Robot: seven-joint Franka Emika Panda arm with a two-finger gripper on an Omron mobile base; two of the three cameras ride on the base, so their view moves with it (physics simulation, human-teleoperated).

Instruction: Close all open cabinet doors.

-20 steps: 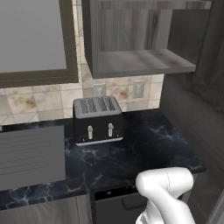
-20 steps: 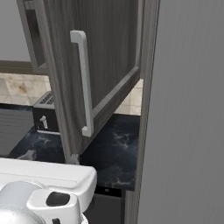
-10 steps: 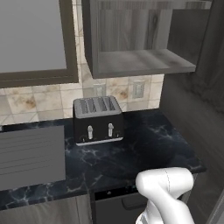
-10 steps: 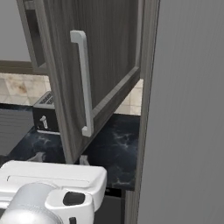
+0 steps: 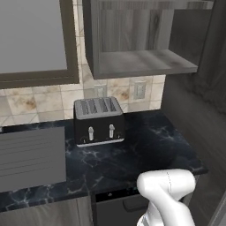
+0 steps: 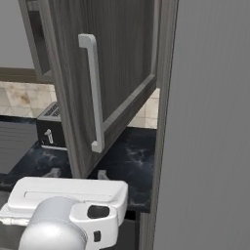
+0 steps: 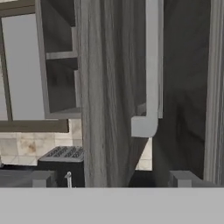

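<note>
One upper cabinet door (image 6: 124,58) stands swung wide open, a dark wood-grain panel with a long silver bar handle (image 6: 93,93). The cabinet's bare shelf (image 5: 141,62) shows in the left base view. In the hand view the door's edge (image 7: 103,87) and its handle (image 7: 151,65) stand straight ahead. My gripper (image 6: 76,173) is open, low in front of the door's bottom corner and apart from it. Its fingertips (image 7: 41,178) are spread wide with nothing between them.
A black toaster (image 5: 98,121) sits on the dark marble counter (image 5: 150,145) under the cabinet. A tall grey fridge side (image 6: 210,122) walls off the right. A framed grey panel (image 5: 31,39) hangs at upper left, with tiled backsplash (image 5: 44,101) below.
My hand has slid a little to the right beneath the open door. The door and the toaster have not moved.
</note>
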